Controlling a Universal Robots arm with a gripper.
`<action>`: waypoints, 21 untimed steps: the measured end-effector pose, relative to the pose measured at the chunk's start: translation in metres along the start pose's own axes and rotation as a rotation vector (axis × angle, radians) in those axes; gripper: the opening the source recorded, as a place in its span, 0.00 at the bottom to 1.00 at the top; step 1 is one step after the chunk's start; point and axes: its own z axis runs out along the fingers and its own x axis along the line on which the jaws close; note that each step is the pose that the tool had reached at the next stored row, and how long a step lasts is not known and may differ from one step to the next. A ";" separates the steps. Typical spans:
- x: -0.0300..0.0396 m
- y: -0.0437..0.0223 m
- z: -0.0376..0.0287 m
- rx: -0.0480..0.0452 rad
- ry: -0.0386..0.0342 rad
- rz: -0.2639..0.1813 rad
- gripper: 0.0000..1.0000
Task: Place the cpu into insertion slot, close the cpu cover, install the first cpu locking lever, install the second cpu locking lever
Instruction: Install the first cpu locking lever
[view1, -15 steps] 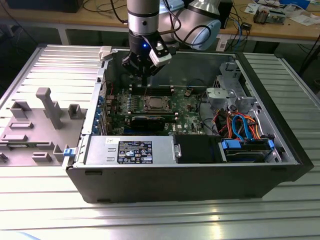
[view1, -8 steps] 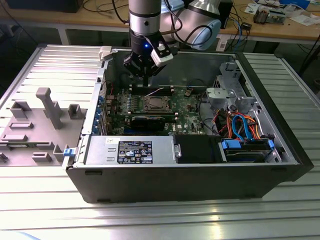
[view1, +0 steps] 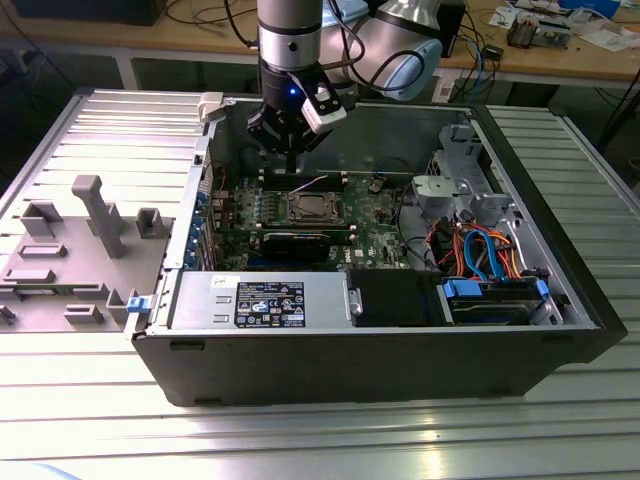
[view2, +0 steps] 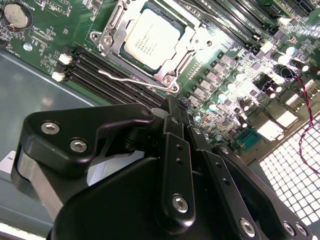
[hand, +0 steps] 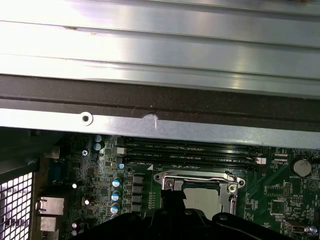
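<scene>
The cpu (view2: 153, 41) lies in the insertion slot (view2: 112, 35) under the closed cpu cover (view2: 196, 39). The tool (view2: 176, 107) hangs just above, fingers clenched on nothing.

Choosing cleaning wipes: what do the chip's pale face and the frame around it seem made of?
The pale silver-grey square cpu looks like matte brushed metal. The silvery cpu cover framing it looks like shiny bare steel, glinting at its edges. Both are judged by look alone.

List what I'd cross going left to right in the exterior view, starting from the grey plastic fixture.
Grey plastic fixture → blue clip → cpu seated in the insertion slot, claw above it → orange and blue cables.
</scene>
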 end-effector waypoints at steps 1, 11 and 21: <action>-0.0001 0.0000 0.0000 -0.0012 -0.0001 0.000 0.11; -0.0002 -0.0006 0.0006 -0.0525 -0.0040 0.001 0.11; -0.0042 -0.0029 0.0051 -0.0865 -0.0076 0.036 0.11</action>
